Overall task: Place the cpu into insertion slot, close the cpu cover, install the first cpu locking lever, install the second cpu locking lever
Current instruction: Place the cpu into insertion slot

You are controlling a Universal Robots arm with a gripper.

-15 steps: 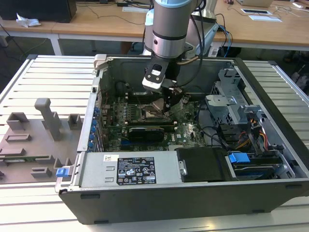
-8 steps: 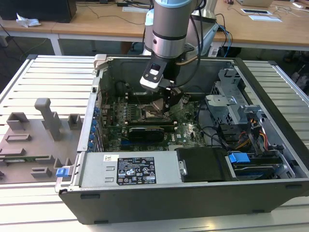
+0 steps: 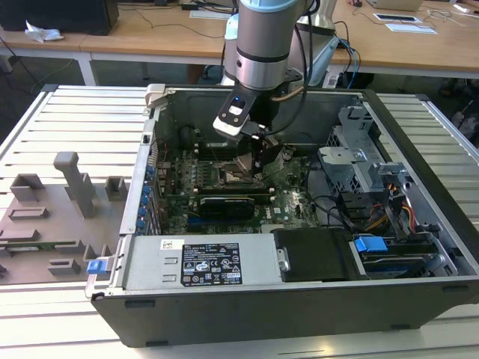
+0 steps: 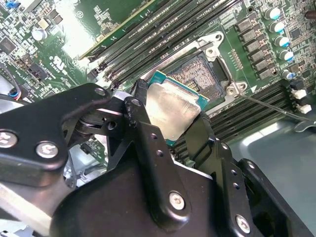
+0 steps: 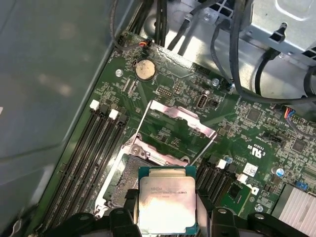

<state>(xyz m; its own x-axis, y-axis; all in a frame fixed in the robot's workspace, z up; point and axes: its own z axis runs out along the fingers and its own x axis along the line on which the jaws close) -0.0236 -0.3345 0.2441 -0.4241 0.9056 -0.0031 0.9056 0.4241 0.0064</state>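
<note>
Pinching the small flat square cpu with its pale silver-beige metal top [image 5: 167, 205] by two opposite edges between the black metal fingers [image 5: 129, 203] of the gripper [image 5: 167, 211], in both wrist views. Holding it metal side up over one edge of the small square insertion slot with its dark centre and grey metal rim [image 4: 203, 74], leaving part of that dark centre uncovered beyond the chip. Not showing clearly whether chip and slot are touching. Facing, past the slot in the first wrist view, the thin square silver cpu cover with its large cut-out [image 5: 183, 117], swung open and framing bare green board in its opening. Hanging between rows of long black memory slots [image 5: 94, 148] flanking the slot on both sides. Reaching down, in the exterior view, with the grey and pale blue arm [image 3: 262, 52] into the open dark grey computer case [image 3: 299, 314] lying on a pale slatted table [image 3: 75, 120], above the green motherboard [image 3: 296, 203].
</note>
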